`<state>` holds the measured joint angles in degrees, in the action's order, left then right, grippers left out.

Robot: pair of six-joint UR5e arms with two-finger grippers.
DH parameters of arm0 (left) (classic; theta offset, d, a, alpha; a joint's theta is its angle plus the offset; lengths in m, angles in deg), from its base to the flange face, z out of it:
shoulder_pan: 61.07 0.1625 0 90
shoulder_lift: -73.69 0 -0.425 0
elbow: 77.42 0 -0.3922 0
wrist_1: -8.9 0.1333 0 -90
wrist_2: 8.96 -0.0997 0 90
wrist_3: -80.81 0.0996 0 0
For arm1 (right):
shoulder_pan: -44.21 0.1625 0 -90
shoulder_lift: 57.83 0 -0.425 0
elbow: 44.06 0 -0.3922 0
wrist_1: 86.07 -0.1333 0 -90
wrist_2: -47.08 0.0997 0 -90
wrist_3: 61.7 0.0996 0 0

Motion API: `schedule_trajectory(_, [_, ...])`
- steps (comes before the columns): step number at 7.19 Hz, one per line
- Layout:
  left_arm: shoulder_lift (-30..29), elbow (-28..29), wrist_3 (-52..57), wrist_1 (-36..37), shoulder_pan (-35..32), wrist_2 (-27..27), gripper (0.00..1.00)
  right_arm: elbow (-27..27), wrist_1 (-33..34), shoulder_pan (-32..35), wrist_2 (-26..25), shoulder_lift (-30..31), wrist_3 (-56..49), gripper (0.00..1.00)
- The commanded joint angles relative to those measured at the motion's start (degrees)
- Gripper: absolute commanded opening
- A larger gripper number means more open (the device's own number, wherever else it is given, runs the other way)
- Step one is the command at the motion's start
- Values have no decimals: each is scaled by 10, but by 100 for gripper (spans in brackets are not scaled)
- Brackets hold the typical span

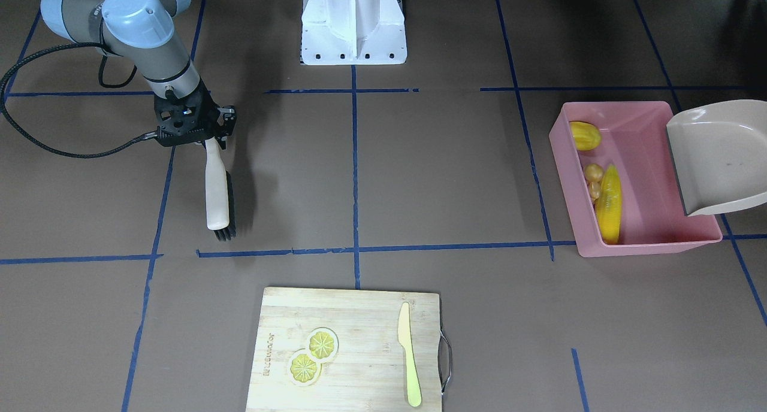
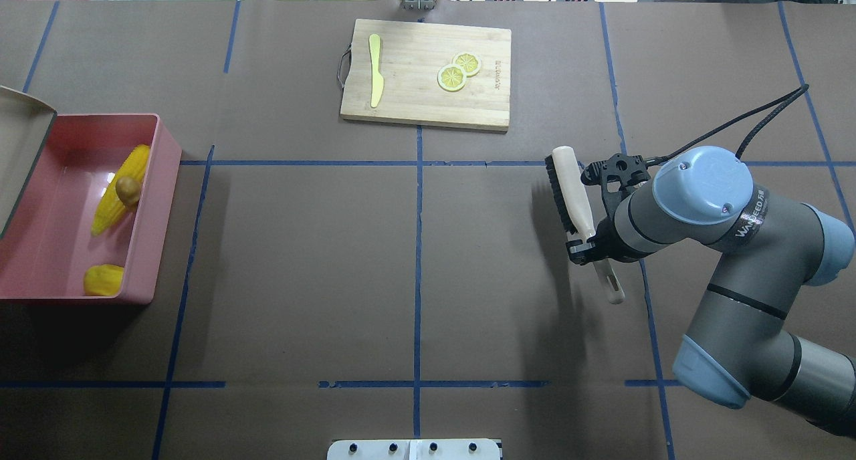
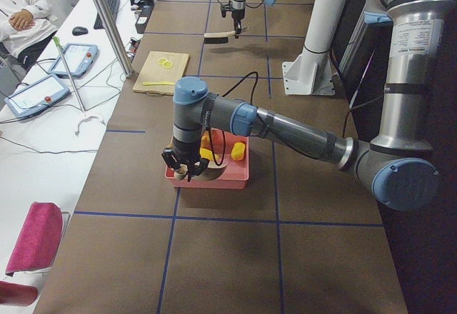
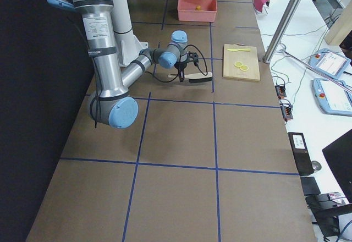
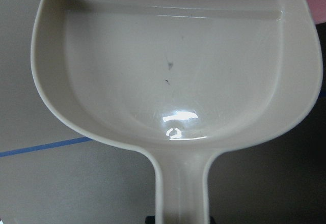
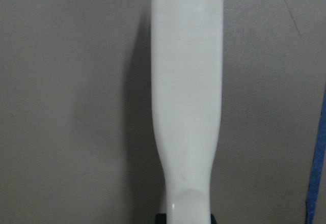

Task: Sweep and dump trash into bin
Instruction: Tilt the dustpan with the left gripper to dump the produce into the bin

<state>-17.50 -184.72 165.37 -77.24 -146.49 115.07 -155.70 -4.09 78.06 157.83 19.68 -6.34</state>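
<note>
Brown taped table point(image 1: 449, 178). Pink bin point(image 1: 650, 244) at left edge holds long yellow corn cob point(image 1: 609, 205), rounded potato lump point(image 1: 585, 136), ridged yellow fruit point(image 1: 594, 178). L gripper point(image 3: 184, 170) clamps dustpan point(image 1: 719, 154) over bin; R gripper point(image 1: 211, 141) clamps brush point(image 1: 217, 190).

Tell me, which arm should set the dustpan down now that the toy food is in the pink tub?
Left. The left gripper holds the empty dustpan over the pink bin; the right gripper, far across the table, holds the brush.
</note>
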Motion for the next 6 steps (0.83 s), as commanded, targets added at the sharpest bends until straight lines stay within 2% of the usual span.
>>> schedule_trajectory(1, [-3, 3, -92, -6, 0, 93, 0, -1, -2, 0, 0, -1, 1, 0])
schedule_trajectory(4, [-59, -11, -247, -6, 6, 145, 0, -1, -2, 1, 0, 0, 1, 0])
schedule_trajectory(5, [-84, -12, -286, -6, 33, 187, 0, -2, -2, 1, 1, -1, 2, 0])
schedule_trajectory(6, [-92, -40, -350, -7, 90, 185, 0, -4, -2, 2, 2, -1, 9, 0])
